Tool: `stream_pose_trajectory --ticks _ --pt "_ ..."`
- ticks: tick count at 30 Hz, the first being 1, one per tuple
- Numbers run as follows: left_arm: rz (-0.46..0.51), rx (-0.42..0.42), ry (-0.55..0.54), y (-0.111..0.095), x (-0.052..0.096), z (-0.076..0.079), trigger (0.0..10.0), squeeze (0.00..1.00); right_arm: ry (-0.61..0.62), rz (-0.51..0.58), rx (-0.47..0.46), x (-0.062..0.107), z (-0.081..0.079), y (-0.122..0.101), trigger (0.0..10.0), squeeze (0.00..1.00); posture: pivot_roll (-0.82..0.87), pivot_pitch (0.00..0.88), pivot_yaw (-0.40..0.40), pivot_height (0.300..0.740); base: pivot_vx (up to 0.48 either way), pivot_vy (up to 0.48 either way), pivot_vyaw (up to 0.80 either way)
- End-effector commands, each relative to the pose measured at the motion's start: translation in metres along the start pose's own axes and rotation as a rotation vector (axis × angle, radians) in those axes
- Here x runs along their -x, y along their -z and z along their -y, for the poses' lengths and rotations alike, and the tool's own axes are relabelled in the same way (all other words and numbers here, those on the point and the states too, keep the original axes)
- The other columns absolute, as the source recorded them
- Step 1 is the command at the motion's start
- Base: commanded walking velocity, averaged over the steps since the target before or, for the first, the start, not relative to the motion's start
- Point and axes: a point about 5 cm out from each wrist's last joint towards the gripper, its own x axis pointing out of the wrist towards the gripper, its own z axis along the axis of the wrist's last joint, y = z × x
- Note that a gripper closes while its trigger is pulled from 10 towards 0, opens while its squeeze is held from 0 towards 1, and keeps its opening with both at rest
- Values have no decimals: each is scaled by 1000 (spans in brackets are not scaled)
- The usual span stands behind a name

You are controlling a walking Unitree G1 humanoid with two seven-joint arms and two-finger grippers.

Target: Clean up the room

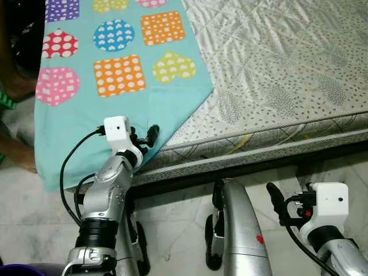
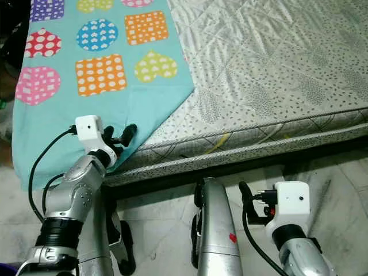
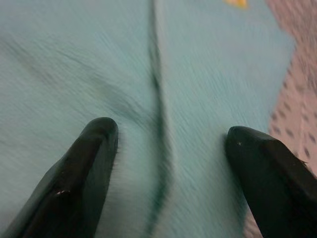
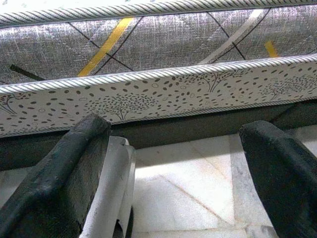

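My right gripper (image 4: 168,183) hangs low over the pale tiled floor (image 1: 172,224) in front of the bed, fingers spread wide, holding nothing; its wrist view looks at the mattress side panel with its rope piping. A red mark sits on my silver leg (image 1: 244,230) between the arms, too small to read. My left gripper (image 3: 168,163) is up at the bed edge, fingers parted with both tips on the near corner of the teal sheet (image 1: 115,115), not closed on it; a fold line runs between the tips, and that wrist view is blurred. The sheet lies on the left part of the grey patterned mattress (image 1: 276,69), printed with dotted hearts, squares and circles, its left edge hanging over the side, its far end cut off by the frame. A person's limb (image 1: 14,146) shows at the far left, mostly cropped. No readable writing.
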Motion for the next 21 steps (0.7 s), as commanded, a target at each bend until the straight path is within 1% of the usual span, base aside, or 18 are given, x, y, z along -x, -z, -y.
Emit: stream_pose_trajectory --ticks 1,4,6,7,10,14,17,19,20,21 --pt "-68 2 16 18 1 2 10000 0 15 -19 1 3 1 4 10000 0 -215 351 16 507 0 0 0" --pt "-94 1 60 25 -2 9 10000 0 17 -17 6 3 2 4 10000 0 -219 352 14 507 0 0 0" --pt "-127 -8 125 31 -4 21 10000 0 19 -17 7 3 3 4 10000 0 -217 350 15 507 0 0 0" --pt "-127 -8 125 31 -4 21 10000 0 19 -17 7 3 3 4 10000 0 -217 350 15 507 0 0 0" --pt "-156 -14 163 37 -4 28 10000 0 19 -15 7 3 2 4 10000 0 -216 349 15 507 0 0 0" --pt "-159 -51 196 40 -3 34 10000 0 16 -13 6 3 1 4 10000 0 -217 348 18 507 0 0 0" --pt "-175 -57 228 44 -1 37 10000 0 17 -14 6 3 0 5 10000 0 -218 344 21 507 0 0 0" --pt "-195 -82 257 48 0 40 10000 0 18 -13 7 3 0 5 10000 0 -220 343 21 507 0 0 0" --pt "-209 -109 284 51 2 42 10000 0 20 -11 7 3 0 4 10000 0 -222 340 22 507 0 0 0" --pt "-234 -158 332 56 4 47 10000 0 22 -9 7 2 1 4 10000 0 -222 340 22 507 0 0 0"
